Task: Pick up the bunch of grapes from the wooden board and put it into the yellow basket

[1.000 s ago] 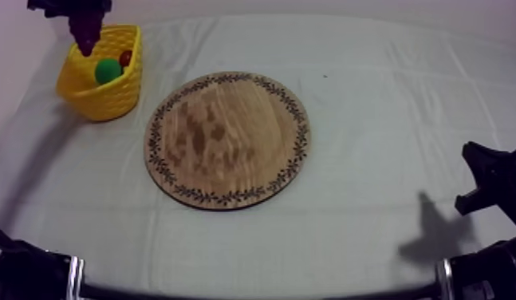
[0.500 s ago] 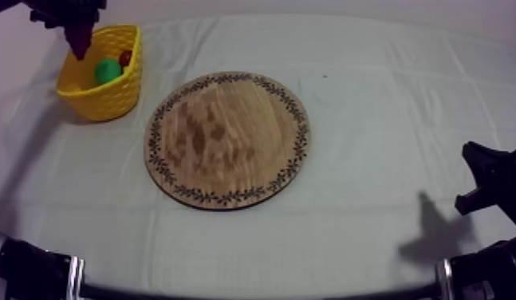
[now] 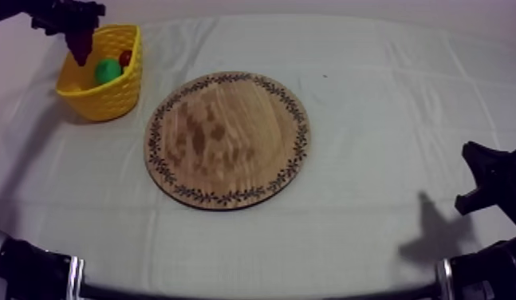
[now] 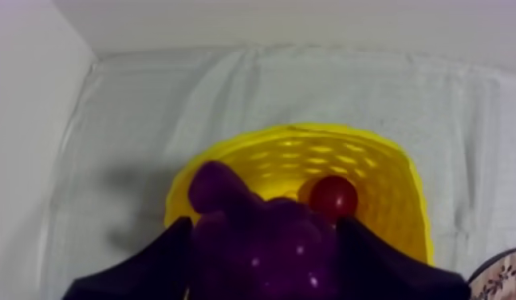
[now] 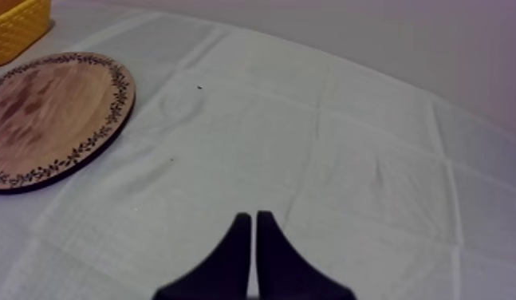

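Note:
My left gripper (image 3: 78, 41) hangs over the far left rim of the yellow basket (image 3: 109, 97), opening around the purple bunch of grapes (image 3: 80, 49). From the left wrist, the grapes (image 4: 257, 239) sit between the two black fingers (image 4: 157, 259) right above the basket (image 4: 380, 171). A small red fruit (image 4: 333, 196) and a green fruit (image 3: 108, 70) lie inside the basket. The round wooden board (image 3: 227, 140) is bare. Low at the right, my right gripper (image 5: 254, 231) rests shut over the cloth.
The board (image 5: 49, 116) lies just right of the basket (image 5: 17, 24), near the table's middle. Open cloth stretches across the right half. The wall runs close behind the basket.
My left gripper with the grapes has drifted slightly left and down over the basket's far left rim. The right arm has not moved.

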Controlling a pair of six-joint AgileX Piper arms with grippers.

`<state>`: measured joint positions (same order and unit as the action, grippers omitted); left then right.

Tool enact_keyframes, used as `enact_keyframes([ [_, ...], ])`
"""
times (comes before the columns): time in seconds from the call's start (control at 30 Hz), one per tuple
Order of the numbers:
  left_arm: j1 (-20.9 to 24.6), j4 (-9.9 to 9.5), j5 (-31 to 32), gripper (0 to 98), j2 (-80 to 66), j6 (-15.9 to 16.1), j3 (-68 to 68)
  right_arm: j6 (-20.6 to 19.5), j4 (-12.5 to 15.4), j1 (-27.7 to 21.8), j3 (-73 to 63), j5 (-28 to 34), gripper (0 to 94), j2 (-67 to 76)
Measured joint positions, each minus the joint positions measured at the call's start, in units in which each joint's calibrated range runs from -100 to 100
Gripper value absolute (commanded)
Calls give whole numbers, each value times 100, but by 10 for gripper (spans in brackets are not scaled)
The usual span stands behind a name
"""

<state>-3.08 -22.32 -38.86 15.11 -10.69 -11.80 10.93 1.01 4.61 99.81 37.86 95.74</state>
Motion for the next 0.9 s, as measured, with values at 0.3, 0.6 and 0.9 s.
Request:
enact_keyframes([
  [0.3, 16, -253, 43, 943, -183, -369, -121, 0, 0, 0, 0, 0, 4, 0],
  [0.6, 51, -290, 143, 689, -787, -428, -426, 0, 0, 0, 0, 0, 4, 0],
  [0.9, 68, -278, 143, 317, -2096, -416, -923, 0, 0, 0, 0, 0, 4, 0],
])
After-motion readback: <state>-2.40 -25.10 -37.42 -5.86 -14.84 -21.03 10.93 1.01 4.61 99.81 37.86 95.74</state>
